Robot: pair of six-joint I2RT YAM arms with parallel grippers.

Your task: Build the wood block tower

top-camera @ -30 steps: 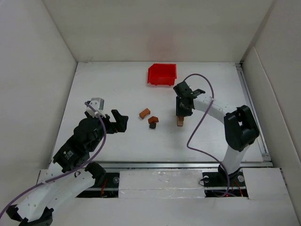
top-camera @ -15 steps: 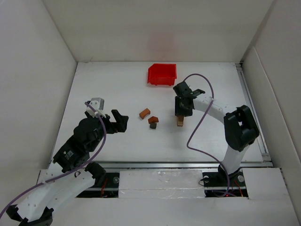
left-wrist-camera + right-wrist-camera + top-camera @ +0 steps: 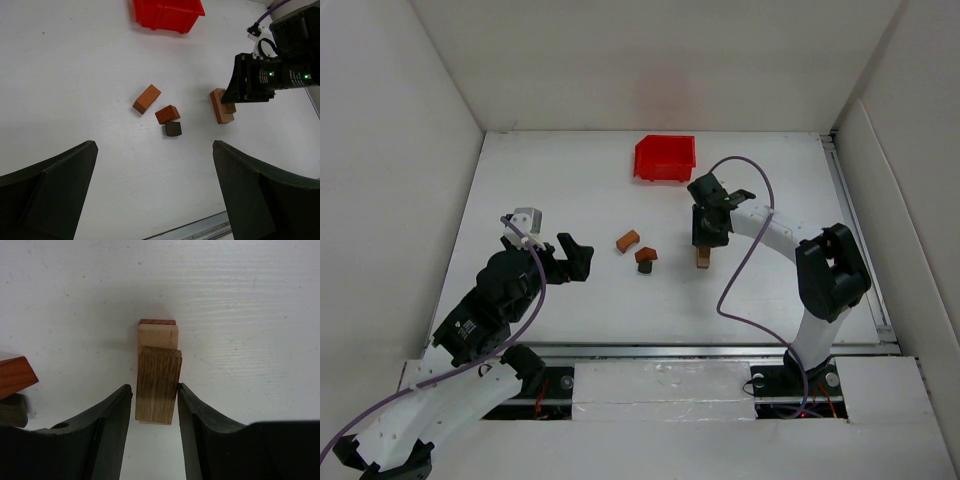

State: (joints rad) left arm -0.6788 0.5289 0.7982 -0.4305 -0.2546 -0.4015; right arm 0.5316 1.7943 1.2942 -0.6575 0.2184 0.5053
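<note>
A small stack of wood blocks [image 3: 703, 258] stands right of centre. In the right wrist view its top block [image 3: 158, 382] is brown and grained, over a light tan block [image 3: 158, 335] and a reddish-brown one [image 3: 157, 321]. My right gripper [image 3: 155, 390] straddles the top block, slightly open: the right finger touches it and a thin gap shows at the left finger. It also shows in the top view [image 3: 706, 238]. An orange-brown block [image 3: 627, 240], a reddish-brown peaked block [image 3: 646, 255] and a dark block [image 3: 645, 267] lie loose to the left. My left gripper [image 3: 575, 256] is open and empty.
A red plastic bin [image 3: 664, 158] stands at the back, beyond the blocks, and shows in the left wrist view [image 3: 167, 12]. White walls enclose the table on three sides. A metal rail [image 3: 720, 350] runs along the near edge.
</note>
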